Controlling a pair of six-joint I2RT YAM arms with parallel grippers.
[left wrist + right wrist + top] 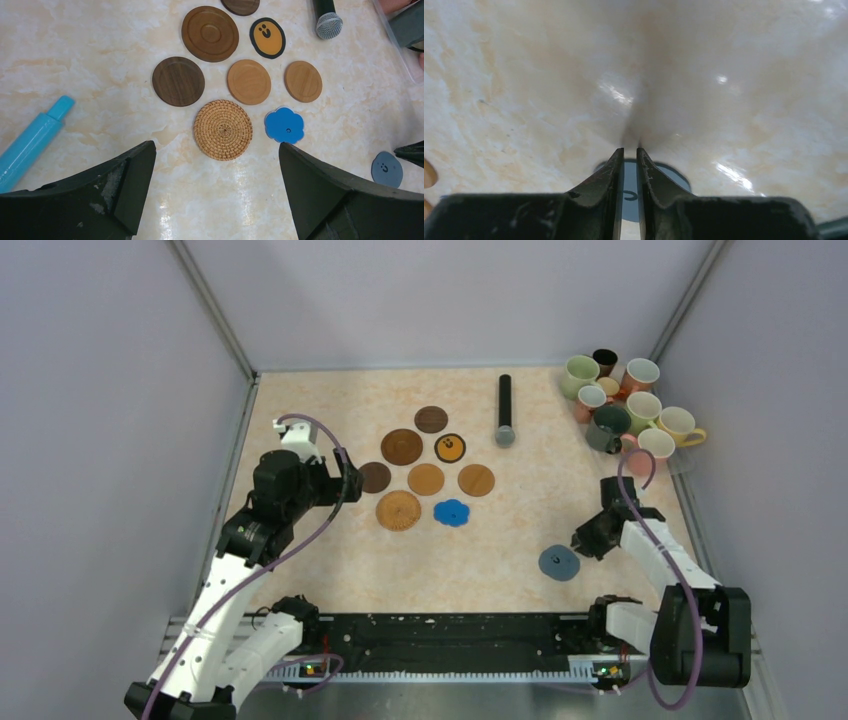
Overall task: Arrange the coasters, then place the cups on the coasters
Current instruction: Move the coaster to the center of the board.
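Nine coasters, nine cups, one pale marbled surface [330, 570] carrying them all. Largest group: the cups [625, 405], bunched at the surface's 1 o'clock corner, touching one another, none on a coaster yet. Next, the coasters [425, 478]: eight lay flat in a loose cluster left of centre, close but not overlapping, with a woven coaster [398, 510] at the cluster's 7 o'clock and a blue flower coaster [452, 512] at its 5 o'clock. A black cylinder [505, 405] with a grey tip lay at 1 o'clock from the cluster, apart from it. The ninth, a grey-blue coaster [558, 562], sat flat and alone at 4 o'clock from the cluster, well apart from it.

Left pincer [216, 146] hovered at the cluster's 9 o'clock side, fingers wide apart, holding nothing. Right pincer [630, 149] was right at the grey-blue coaster, on its 2 o'clock edge. Fingers were only a slit apart, the coaster showed through the gap, and nothing looked clamped.

Step, my read: coaster arranging, last piece being set down or let go. Next move likely calls for the right pincer to lift clear without dragging that thin mat, then reach toward 12 o'clock for the nearest cup. The tight cup bunch leaves little finger room.
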